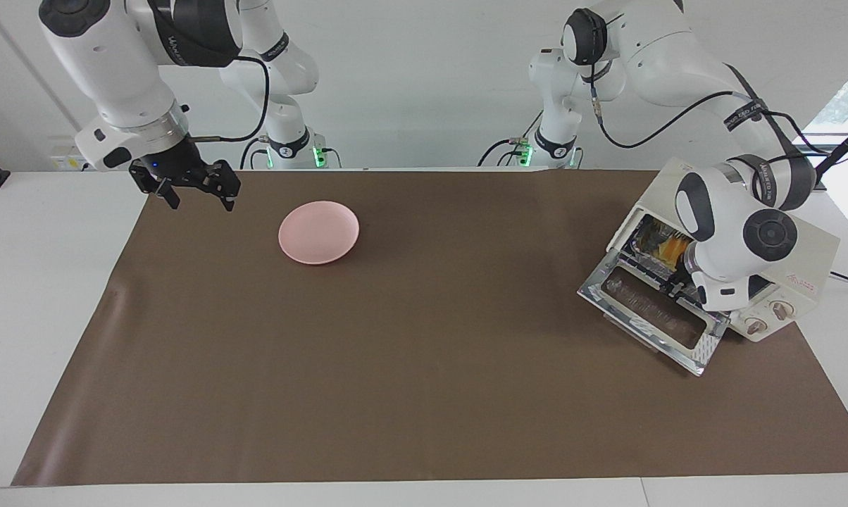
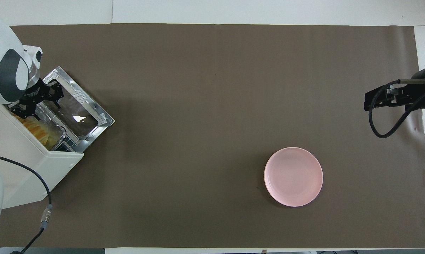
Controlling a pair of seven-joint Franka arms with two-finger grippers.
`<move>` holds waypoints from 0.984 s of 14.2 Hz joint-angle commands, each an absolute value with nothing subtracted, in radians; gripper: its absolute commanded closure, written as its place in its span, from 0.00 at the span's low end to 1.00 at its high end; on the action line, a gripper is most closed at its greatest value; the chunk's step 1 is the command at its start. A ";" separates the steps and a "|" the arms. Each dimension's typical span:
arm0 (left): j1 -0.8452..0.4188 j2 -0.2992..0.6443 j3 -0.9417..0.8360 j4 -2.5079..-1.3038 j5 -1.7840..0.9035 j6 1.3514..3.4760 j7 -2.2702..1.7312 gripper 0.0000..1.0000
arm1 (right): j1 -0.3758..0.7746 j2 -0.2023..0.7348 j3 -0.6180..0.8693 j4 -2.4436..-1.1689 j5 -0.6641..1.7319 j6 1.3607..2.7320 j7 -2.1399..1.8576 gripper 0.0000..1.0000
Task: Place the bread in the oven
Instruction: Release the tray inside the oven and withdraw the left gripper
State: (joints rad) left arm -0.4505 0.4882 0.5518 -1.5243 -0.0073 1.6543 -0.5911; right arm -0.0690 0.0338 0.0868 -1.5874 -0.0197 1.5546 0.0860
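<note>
The cream-white oven (image 1: 808, 257) (image 2: 25, 162) stands at the left arm's end of the table, with its glass door (image 1: 653, 313) (image 2: 79, 113) dropped open. Inside, the yellow-orange bread (image 1: 675, 248) (image 2: 31, 123) lies in a crinkled foil tray (image 2: 55, 124) on the wire rack. My left gripper (image 2: 37, 105) hangs over the tray's edge at the oven mouth, its fingers spread and holding nothing; in the facing view its wrist hides it. My right gripper (image 1: 197, 198) (image 2: 369, 100) waits open above the mat's edge at the right arm's end.
A round pink plate (image 1: 318, 232) (image 2: 293, 176) with nothing on it sits on the brown mat (image 1: 410, 338), toward the right arm's end. The open door juts out over the mat. A cable (image 2: 45, 197) trails from the oven.
</note>
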 commanded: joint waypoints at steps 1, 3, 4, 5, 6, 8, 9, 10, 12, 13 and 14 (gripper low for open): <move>-0.466 0.454 0.558 -1.533 0.018 1.689 -0.525 0.00 | -0.086 0.014 0.101 -1.609 -0.031 1.549 0.063 0.00; -0.466 0.454 0.558 -1.496 0.018 1.689 -0.457 0.00 | -0.086 0.014 0.101 -1.609 -0.031 1.549 0.063 0.00; -0.466 0.453 0.558 -1.468 0.017 1.687 -0.425 0.00 | -0.086 0.014 0.101 -1.609 -0.031 1.549 0.063 0.00; -0.466 0.453 0.558 -1.439 0.018 1.680 -0.387 0.00 | -0.086 0.014 0.101 -1.609 -0.031 1.549 0.063 0.00; -0.468 0.448 0.557 -1.412 0.018 1.666 -0.338 0.00 | -0.086 0.012 0.101 -1.609 -0.031 1.549 0.063 0.00; -0.498 0.387 0.554 -1.390 0.017 1.628 -0.243 0.00 | -0.086 0.014 0.101 -1.609 -0.031 1.549 0.063 0.00; -0.506 0.355 0.554 -1.393 0.015 1.612 -0.185 0.00 | -0.086 0.012 0.101 -1.609 -0.031 1.549 0.063 0.00; -0.506 0.322 0.551 -1.399 0.015 1.573 -0.123 0.00 | -0.086 0.012 0.101 -1.609 -0.031 1.549 0.063 0.00; -0.506 0.269 0.551 -1.402 0.012 1.487 0.003 0.00 | -0.086 0.014 0.101 -1.609 -0.031 1.549 0.063 0.00; -0.506 0.244 0.551 -1.402 0.009 1.462 0.036 0.00 | -0.086 0.012 0.101 -1.609 -0.031 1.549 0.063 0.00; -0.509 0.221 0.549 -1.404 0.009 1.432 0.057 0.00 | -0.086 0.012 0.101 -1.609 -0.031 1.549 0.063 0.00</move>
State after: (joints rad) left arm -0.5019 0.2855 0.5514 -1.3745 -0.0048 1.4832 -0.0123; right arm -0.0690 0.0338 0.0868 -1.5874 -0.0198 1.5546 0.0860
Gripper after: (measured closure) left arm 0.000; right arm 0.000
